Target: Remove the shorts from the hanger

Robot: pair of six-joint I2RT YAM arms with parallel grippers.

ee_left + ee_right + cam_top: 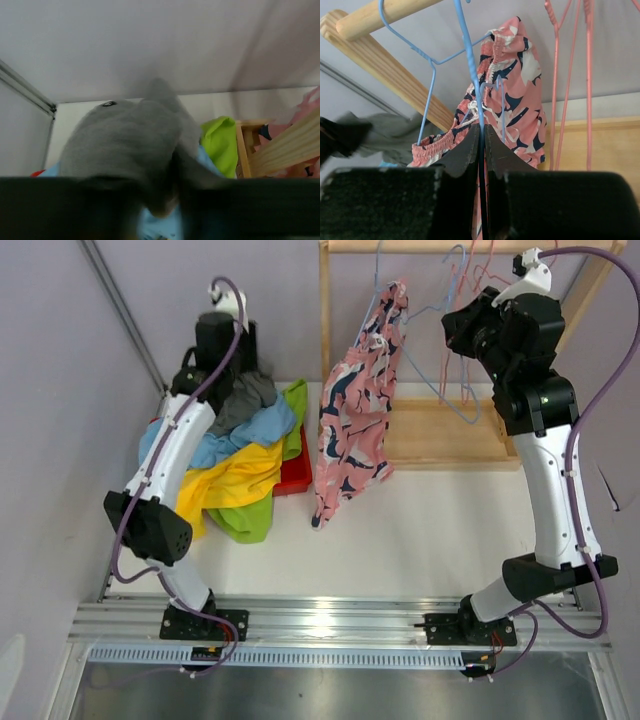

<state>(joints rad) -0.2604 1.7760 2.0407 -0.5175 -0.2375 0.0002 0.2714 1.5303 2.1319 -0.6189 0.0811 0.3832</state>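
Note:
The pink shorts (355,410) with a navy-and-white print hang from a blue wire hanger (470,50) on the wooden rail; their elastic waistband (432,147) shows in the right wrist view. My right gripper (483,145) is shut on another hanger's wire, just right of the shorts. My left gripper (215,358) hovers over a pile at the back left. Dark grey shorts (125,145) drape in front of its blurred fingers, so their opening does not show. Light blue (235,440), yellow (230,480) and lime green shorts (290,405) lie under them.
The pile sits on a red tray (297,475). The wooden rack's base (440,435) stands at the back right, with bare pink hangers (570,75) on its rail. A grey wall closes the left side.

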